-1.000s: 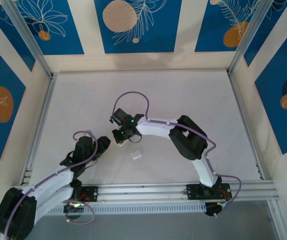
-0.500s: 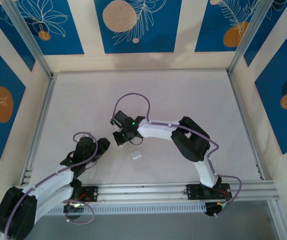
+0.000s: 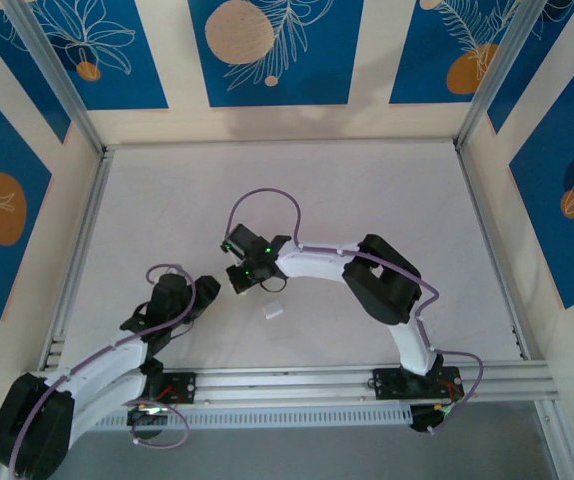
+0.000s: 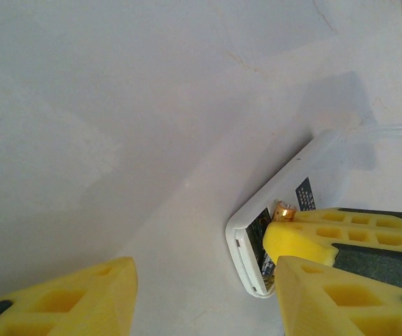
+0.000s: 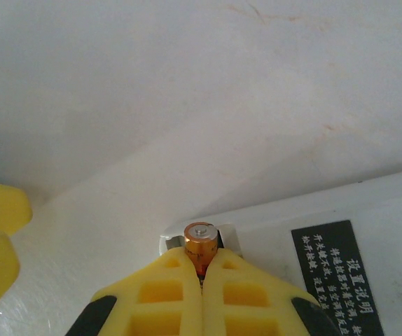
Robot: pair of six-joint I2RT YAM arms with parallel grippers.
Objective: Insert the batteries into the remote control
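The left gripper [image 4: 204, 281] is nearest to the bases. Its yellow fingers stand well apart and there is nothing between them. Just beside the right gripper, a small loose white piece [image 3: 274, 311] lies on the table [image 3: 367, 200]. The right gripper [image 5: 201, 269] has its fingers pressed together on a battery [image 5: 201, 243], and the gold-orange end sticks out past the fingertips. This end is at the open end of the remote control [image 4: 247, 243], which lies flat on the table under the right gripper. I cannot tell if the battery touches it. On the white face of the remote there is a dark label [image 5: 335, 273] with small print.
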